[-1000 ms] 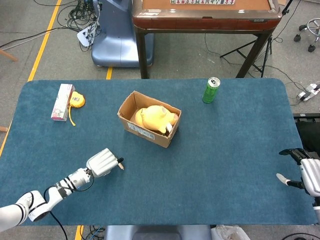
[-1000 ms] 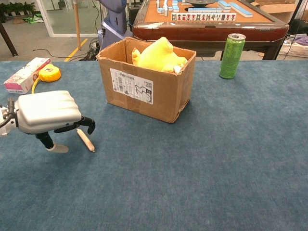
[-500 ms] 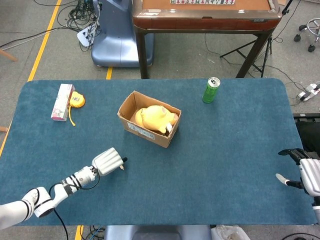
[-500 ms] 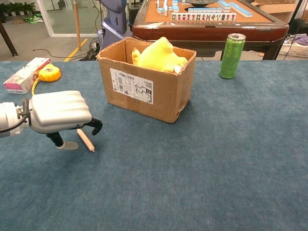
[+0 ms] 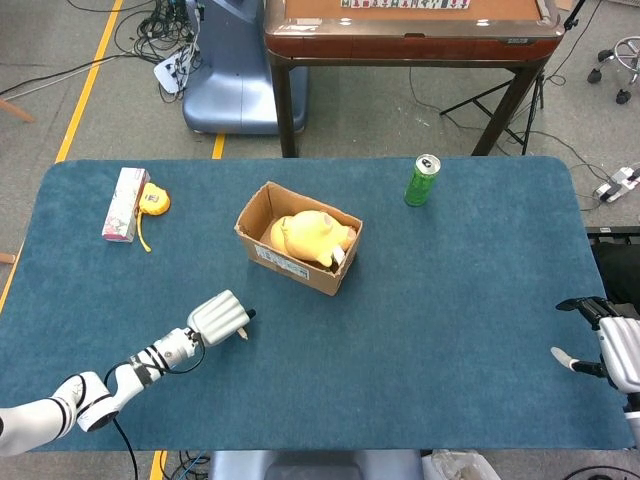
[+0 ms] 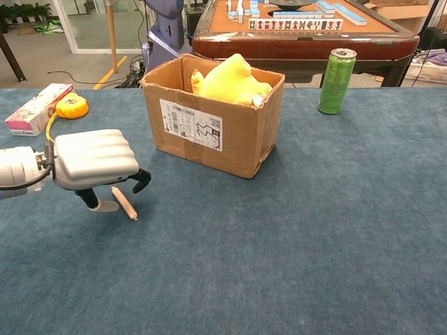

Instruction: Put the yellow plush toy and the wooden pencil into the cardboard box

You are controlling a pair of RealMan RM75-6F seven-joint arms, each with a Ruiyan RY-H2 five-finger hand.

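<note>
The wooden pencil (image 6: 124, 203) lies flat on the blue table, a short way in front of the cardboard box (image 6: 209, 129) (image 5: 296, 262). My left hand (image 6: 98, 160) (image 5: 218, 317) hovers over the pencil's far end, palm down. Its thumb sits left of the pencil and a dark fingertip right of it, neither clearly touching. The yellow plush toy (image 6: 230, 80) (image 5: 310, 237) sits inside the box, rising above the rim. My right hand (image 5: 610, 352) hovers at the table's far right edge with fingers apart and holds nothing.
A green can (image 6: 336, 81) (image 5: 422, 180) stands behind and right of the box. A pink carton (image 6: 38, 109) (image 5: 125, 204) and a yellow tape measure (image 6: 71, 106) lie at the back left. A mahjong table (image 5: 410, 30) stands beyond the far edge.
My left hand has slid right toward the box, coming over the pencil. The pencil, the box and my right hand have not moved.
</note>
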